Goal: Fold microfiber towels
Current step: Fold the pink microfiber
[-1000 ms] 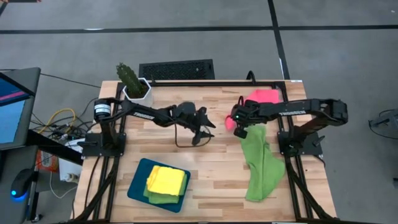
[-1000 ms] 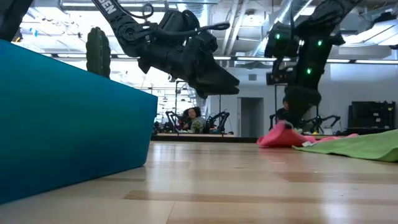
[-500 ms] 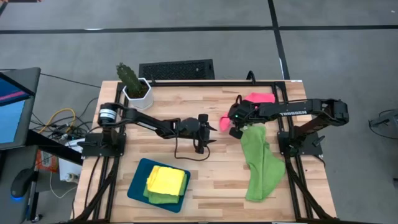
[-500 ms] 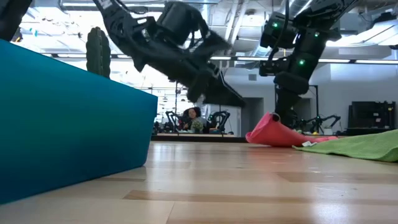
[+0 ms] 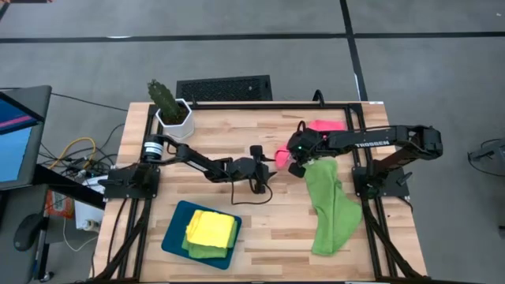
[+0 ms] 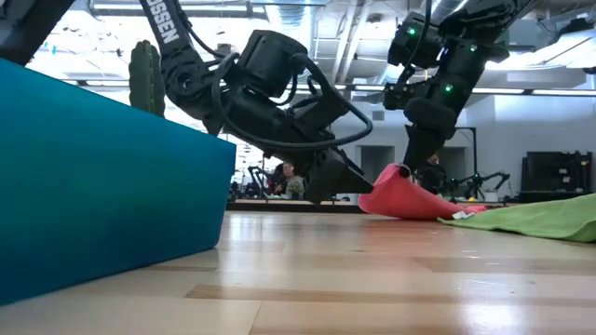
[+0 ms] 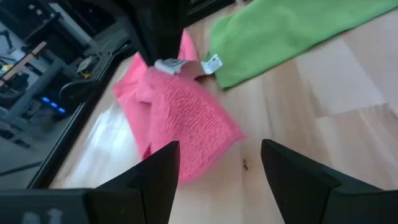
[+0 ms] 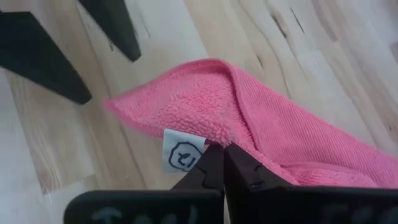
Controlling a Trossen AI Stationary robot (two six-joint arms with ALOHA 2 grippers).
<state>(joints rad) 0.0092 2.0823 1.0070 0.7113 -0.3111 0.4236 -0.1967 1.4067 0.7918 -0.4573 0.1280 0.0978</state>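
The right wrist view shows the right gripper [image 8: 222,163] pinching the pink towel [image 8: 261,130] – left gripper [image 7: 217,165] fingers spread.

Grey floor [image 5: 237,47] crossed by dark lines, black floor vent [image 5: 224,87] behind the wooden surface [image 5: 237,142], monitor [image 5: 17,134] and tangled cables [image 5: 75,154] alongside.

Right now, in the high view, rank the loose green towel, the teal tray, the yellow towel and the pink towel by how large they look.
1. Green towel, spread out.
2. Teal tray.
3. Yellow towel, folded on the tray.
4. Pink towel, bunched and partly hidden by the right arm, so its rank is unsure.
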